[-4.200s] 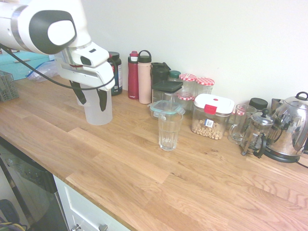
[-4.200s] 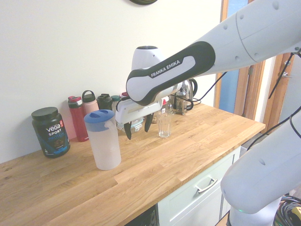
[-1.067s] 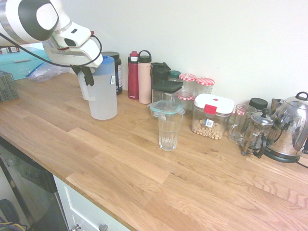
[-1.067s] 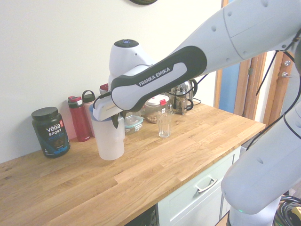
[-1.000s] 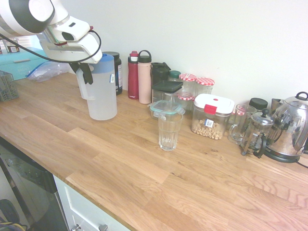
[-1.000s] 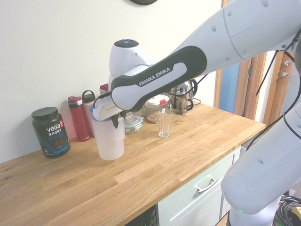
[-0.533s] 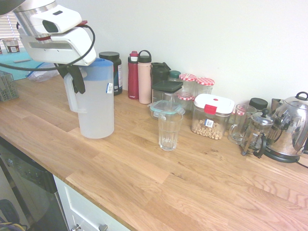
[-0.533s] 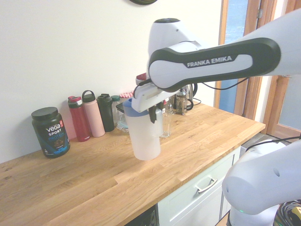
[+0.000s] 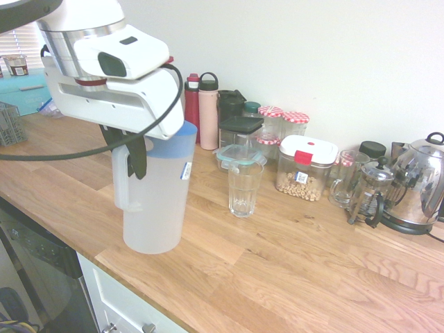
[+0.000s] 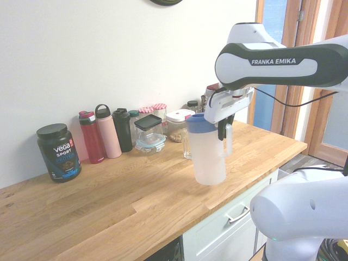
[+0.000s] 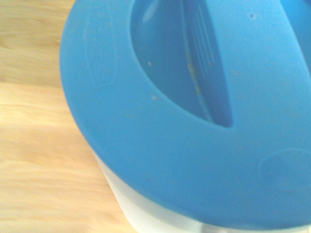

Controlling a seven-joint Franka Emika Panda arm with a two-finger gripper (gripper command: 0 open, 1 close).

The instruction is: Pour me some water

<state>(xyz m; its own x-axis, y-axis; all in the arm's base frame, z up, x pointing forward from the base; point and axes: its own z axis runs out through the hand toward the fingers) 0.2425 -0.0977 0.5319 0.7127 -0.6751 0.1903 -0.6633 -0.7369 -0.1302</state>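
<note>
- Cannot make out the water through the frosted wall of the jug.
- Closed on the jug's handle with the fingers, leaving little opening between them.
- Leaning slightly, top toward the glass, in the first exterior view; cannot tell whether touching the tabletop at the jug's base.
- Topped with a blue lid, filling most of the wrist view.
- To the right of the jug in the first exterior view: the glass, upright and apart from it.
- Behind the glass, right of the jug: the teal-lidded box, the black-lidded box, jars with checked lids and the white-lidded box, holding small pale pieces.
- Farther right of the jug: a glass mug, French press and kettle.
- Behind the jug: the red bottle, pink bottle and black bottle.
- Well left of the jug in the second exterior view: the black tub.
</note>
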